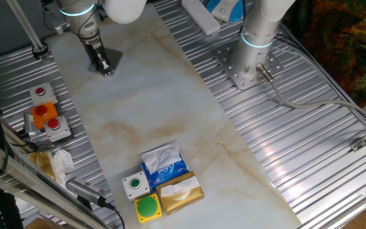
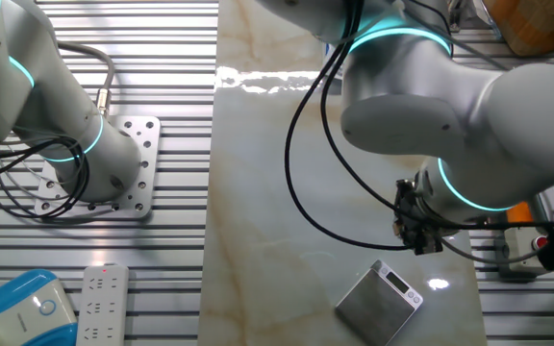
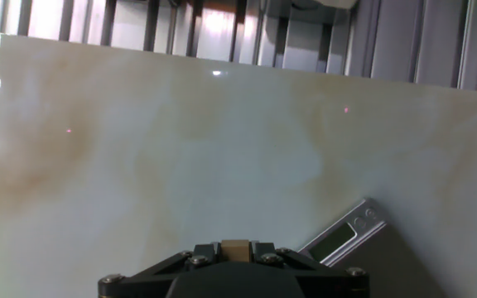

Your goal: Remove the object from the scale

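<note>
In the hand view a small tan-brown object (image 3: 237, 247) sits clamped between my black fingers, and my gripper (image 3: 237, 251) is shut on it. The scale (image 3: 346, 236), a flat grey plate with a small display strip, lies on the marble to the lower right of the fingers, and nothing shows on the part of it in view. In the other fixed view my gripper (image 2: 421, 240) hangs a little above and to the right of the scale (image 2: 378, 303). In one fixed view my gripper (image 1: 103, 63) is at the far left end of the marble strip.
A yellow-brown tissue box (image 1: 182, 194), a blue tissue pack (image 1: 164, 166) and a box with a green button (image 1: 146, 207) stand at the near end of the marble. A red button box (image 1: 46, 121) is on the left. A second arm's base (image 1: 250, 63) stands to the right.
</note>
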`<state>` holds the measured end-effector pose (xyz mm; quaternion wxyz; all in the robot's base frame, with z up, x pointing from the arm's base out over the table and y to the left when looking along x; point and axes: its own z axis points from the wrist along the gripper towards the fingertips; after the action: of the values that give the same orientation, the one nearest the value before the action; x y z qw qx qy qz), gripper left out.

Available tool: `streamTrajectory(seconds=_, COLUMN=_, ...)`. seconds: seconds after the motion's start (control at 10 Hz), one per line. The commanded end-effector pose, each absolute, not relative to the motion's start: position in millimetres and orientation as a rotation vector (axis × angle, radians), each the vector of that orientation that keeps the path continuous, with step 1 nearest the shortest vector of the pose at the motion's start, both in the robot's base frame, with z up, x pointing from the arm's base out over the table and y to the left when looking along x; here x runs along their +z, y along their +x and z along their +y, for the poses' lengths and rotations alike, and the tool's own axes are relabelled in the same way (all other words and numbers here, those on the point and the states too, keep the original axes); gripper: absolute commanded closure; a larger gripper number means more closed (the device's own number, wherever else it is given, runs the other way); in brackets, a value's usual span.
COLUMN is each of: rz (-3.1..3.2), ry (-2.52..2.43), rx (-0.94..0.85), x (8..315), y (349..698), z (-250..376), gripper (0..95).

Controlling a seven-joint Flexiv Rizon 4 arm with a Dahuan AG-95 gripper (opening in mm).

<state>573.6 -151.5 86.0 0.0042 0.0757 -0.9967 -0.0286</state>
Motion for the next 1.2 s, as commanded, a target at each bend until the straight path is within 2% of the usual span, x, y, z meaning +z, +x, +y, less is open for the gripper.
streamTrajectory(seconds=0.1, rz=-3.121, ry=0.264, rx=-0.071, x=86.8, y=572.9, z=-151.6, gripper=95.0)
streamTrajectory(seconds=1.2, rz=-3.071, ry=0.543, rx=-0.028, x=86.8, y=572.9, z=-151.6, gripper=95.0)
